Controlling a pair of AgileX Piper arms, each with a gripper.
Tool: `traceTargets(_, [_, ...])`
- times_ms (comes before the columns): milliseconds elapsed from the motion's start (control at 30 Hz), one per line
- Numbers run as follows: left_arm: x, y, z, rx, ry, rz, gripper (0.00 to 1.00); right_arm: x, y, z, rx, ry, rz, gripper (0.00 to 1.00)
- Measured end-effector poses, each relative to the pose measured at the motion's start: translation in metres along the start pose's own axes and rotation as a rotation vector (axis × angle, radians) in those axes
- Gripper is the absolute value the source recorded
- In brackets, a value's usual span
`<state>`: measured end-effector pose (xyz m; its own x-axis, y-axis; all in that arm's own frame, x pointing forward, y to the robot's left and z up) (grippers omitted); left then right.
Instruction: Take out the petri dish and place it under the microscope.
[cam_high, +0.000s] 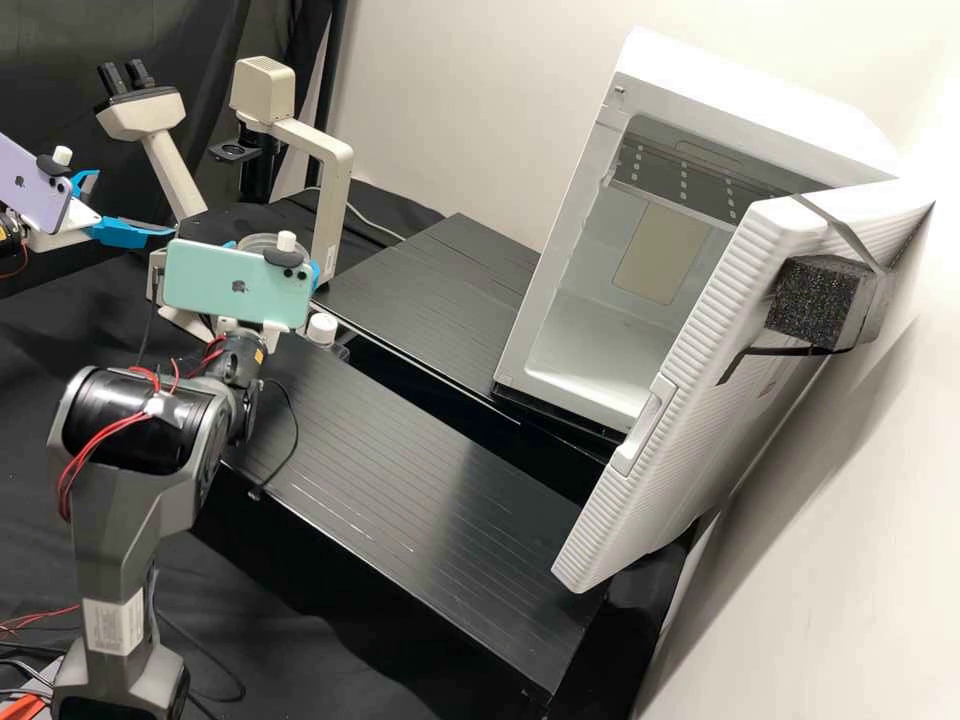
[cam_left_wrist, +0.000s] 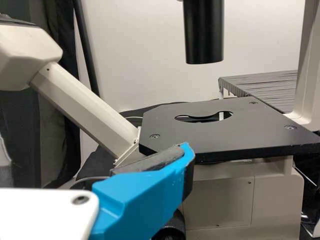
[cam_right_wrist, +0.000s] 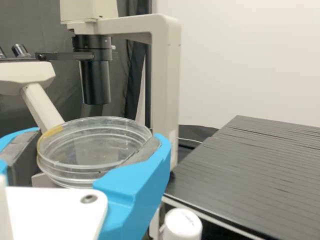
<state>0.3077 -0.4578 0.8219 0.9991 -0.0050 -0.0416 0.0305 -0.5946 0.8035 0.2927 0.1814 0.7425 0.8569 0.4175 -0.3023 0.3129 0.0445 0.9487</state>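
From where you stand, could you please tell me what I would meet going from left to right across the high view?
Purple phone, microscope's eyepieces, petri dish in the right gripper, white-capped bottle, open white cabinet.

Cream microscope (cam_high: 334, 190); white ribbed door (cam_high: 694, 335)

in the high view, a green phone (cam_high: 215, 283) partly hides the petri dish (cam_high: 262, 242).

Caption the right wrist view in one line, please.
Right end effector grips a clear petri dish near the microscope, beside a black slatted surface.
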Motion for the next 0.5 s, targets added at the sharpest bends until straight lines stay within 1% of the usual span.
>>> traceTargets(67, [0.0, 0.0, 0.0, 0.0, 0.0, 0.0, 1.0, 0.01, -0.004, -0.003, -0.005, -0.009, -0.005, 0.0])
traceTargets(167, [0.0, 0.0, 0.0, 0.0, 0.0, 0.0, 1.0, 0.022, -0.009, -0.006, -0.003, -0.022, -0.008, 0.0])
traceTargets(267, [0.0, 0.0, 0.0, 0.0, 0.0, 0.0, 1.0, 0.034, -0.015, -0.009, -0.021, -0.031, -0.024, 0.0])
traceTargets(400, [0.0, 0.0, 0.0, 0.0, 0.0, 0.0, 1.0, 0.05, -0.024, -0.015, -0.058, -0.046, -0.056, 0.0])
traceTargets(500, [0.0, 0.0, 0.0, 0.0, 0.0, 0.0, 1.0, 0.06, -0.028, -0.02, -0.077, -0.061, -0.073, 0.0])
